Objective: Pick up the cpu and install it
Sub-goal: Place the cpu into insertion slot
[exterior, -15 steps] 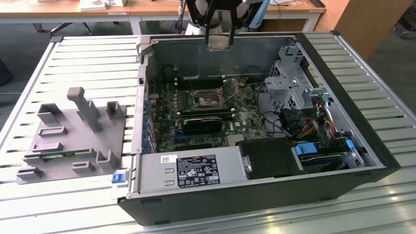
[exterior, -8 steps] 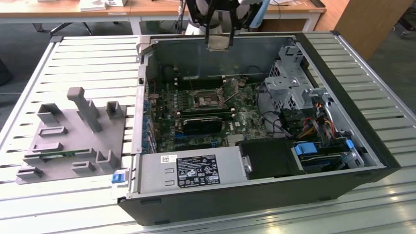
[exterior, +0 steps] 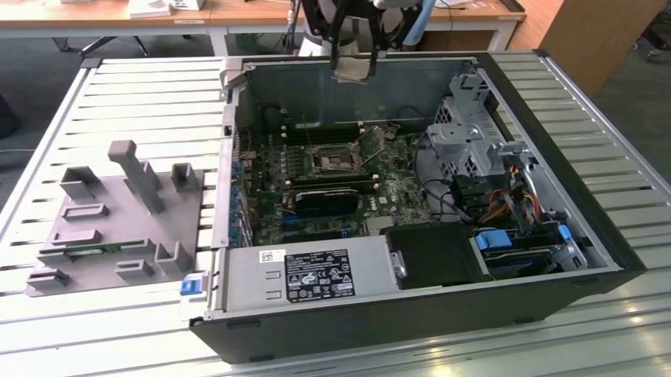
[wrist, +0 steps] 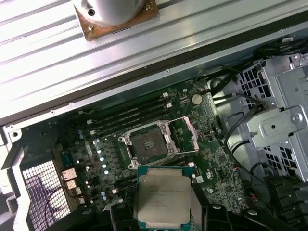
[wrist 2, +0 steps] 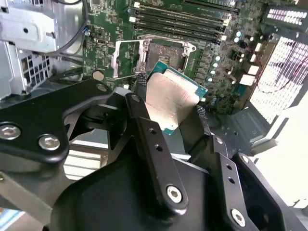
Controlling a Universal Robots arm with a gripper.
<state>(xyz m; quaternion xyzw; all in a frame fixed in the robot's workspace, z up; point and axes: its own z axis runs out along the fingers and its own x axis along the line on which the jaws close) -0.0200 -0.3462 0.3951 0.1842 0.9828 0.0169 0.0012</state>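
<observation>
in the exterior view, the gripper (exterior: pixel 351 64) hangs above the far rim of the open computer case (exterior: pixel 587 236), which lies on its side on a slatted table (exterior: pixel 147 102). the cpu (exterior: pixel 351 75) is clamped between the jaws, clear of the case and well above the motherboard (exterior: pixel 314 188). the cpu socket (exterior: pixel 338 162) sits near the middle of the board, well apart from the chip. a grey fixture tray (exterior: pixel 74 236) rests on the table at the exterior view's left. in the second wrist view, the two black fingers (wrist 2: pixel 139 120) close on opposite edges of the cpu (wrist 2: pixel 171 96), with its silver metal top facing the camera. the socket (wrist 2: pixel 166 54) is beyond it, empty, with the retention frame (wrist 2: pixel 127 58) swung open to one side. the memory slots (wrist 2: pixel 185 17) run just beside the socket. in the first wrist view, the cpu (wrist: pixel 163 197) is in the same grip, held level above the board. the socket (wrist: pixel 147 144) is bare and its frame (wrist: pixel 185 132) is raised. status: pick-up is judged complete, because the chip is off every surface and carried by the tool. installation is not done: the chip is not over the socket, not lowered into it, and the frame is not closed.
</observation>
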